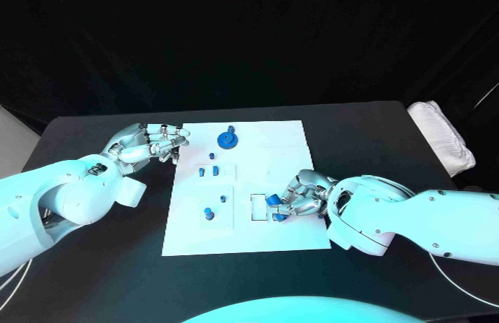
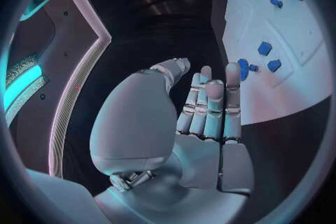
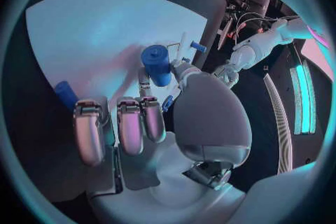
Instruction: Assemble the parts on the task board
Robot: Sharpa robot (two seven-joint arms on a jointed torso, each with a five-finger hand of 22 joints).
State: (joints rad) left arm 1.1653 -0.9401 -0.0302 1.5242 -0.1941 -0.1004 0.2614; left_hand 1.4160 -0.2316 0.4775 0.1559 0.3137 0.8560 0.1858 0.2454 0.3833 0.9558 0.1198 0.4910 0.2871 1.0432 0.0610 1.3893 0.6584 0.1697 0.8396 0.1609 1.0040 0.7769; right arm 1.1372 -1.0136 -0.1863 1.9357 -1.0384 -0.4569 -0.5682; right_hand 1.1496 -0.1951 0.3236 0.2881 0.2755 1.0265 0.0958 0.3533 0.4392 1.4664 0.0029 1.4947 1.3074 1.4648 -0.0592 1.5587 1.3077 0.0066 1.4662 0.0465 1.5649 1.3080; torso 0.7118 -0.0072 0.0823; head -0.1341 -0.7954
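Task board [image 1: 249, 186] sits mid-table on the black table [image 1: 94, 280], white plate, long side running away from the robot.

Right hand [image 1: 299, 195] is over the board's near-right area, next to a small rectangular recess [image 1: 258, 205]. It's grasping a blue part [image 1: 272, 201] btwn thumb and fingers, w/ the other fingers curled down over the board. In the right wrist view the held piece looks like a short blue cylinder [image 3: 157, 64]; a second blue bit [image 3: 66, 94] shows beside the fingers, prob. another part, but too little of it is visible to say.

Left hand [image 1: 146, 144] is at the board's far-left edge, fingers fairly straight and side by side, nothing in it – released.

Other parts on the board: a round blue piece w/ a peg [image 1: 228, 139] at the far end, two small blue ones [image 1: 208, 171] in a square pocket mid-left, a larger blue cylinder and a small blue peg [image 1: 209, 213] in the pocket nearer the robot.
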